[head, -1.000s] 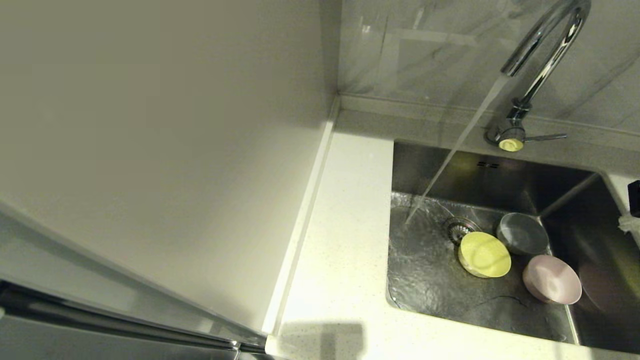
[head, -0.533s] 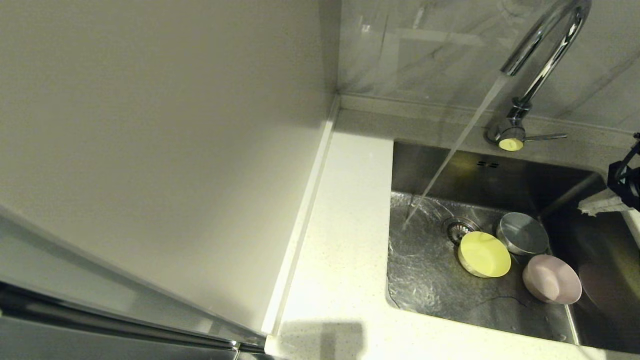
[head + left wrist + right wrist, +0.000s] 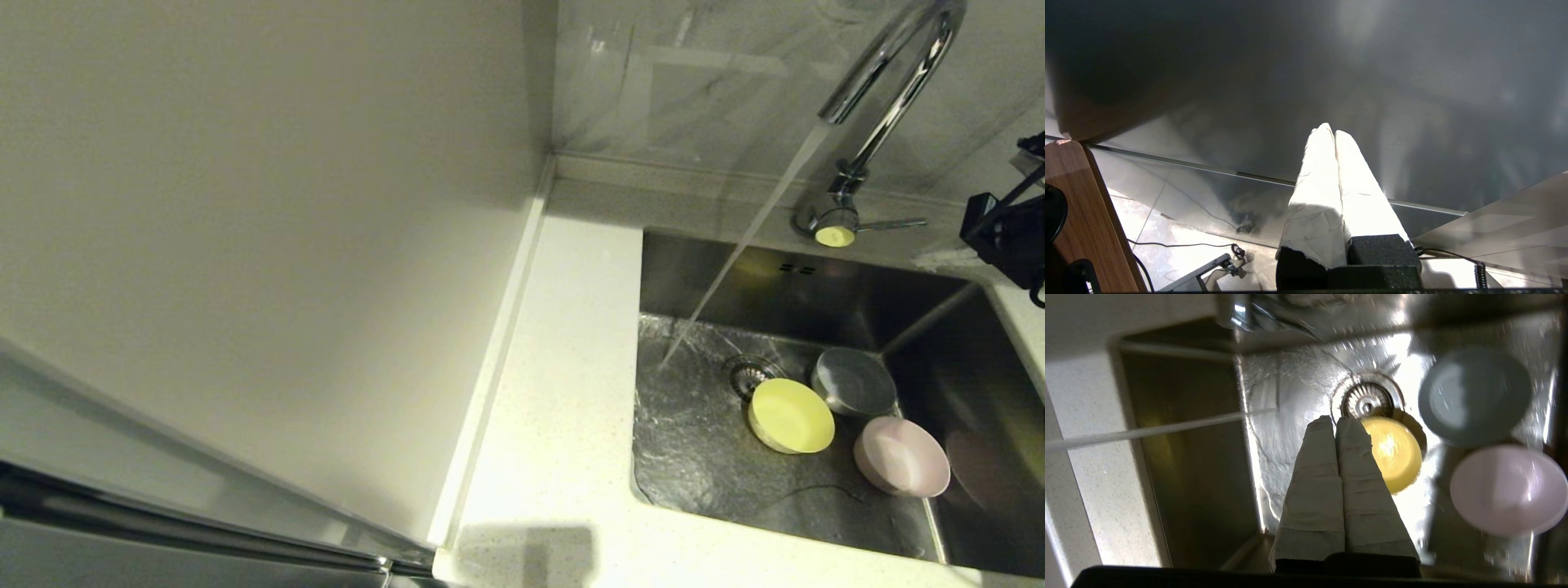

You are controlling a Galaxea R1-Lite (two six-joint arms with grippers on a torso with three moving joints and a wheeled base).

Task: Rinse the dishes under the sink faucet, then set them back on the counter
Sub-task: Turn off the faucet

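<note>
Three dishes lie in the sink (image 3: 718, 490): a yellow-green bowl (image 3: 792, 415) beside the drain (image 3: 747, 374), a grey-blue bowl (image 3: 853, 381) behind it and a pink bowl (image 3: 901, 456) to the right. Water runs from the chrome faucet (image 3: 890, 73) onto the sink floor left of the drain, missing the bowls. My right gripper (image 3: 927, 260) is shut and empty, high over the sink's back right corner near the faucet lever (image 3: 894, 223). In the right wrist view it (image 3: 1336, 419) points down at the yellow-green bowl (image 3: 1396, 457). My left gripper (image 3: 1331, 131) is shut and empty, out of the head view.
The white speckled counter (image 3: 563, 367) runs along the sink's left and front, with a raised strip against the off-white wall panel (image 3: 245, 245). A marble-look wall stands behind the faucet. The left gripper faces a dark steel panel (image 3: 1412, 81).
My right gripper has come in from the right edge, moving left and back toward the faucet lever. The bowls have not moved and the water keeps running.
</note>
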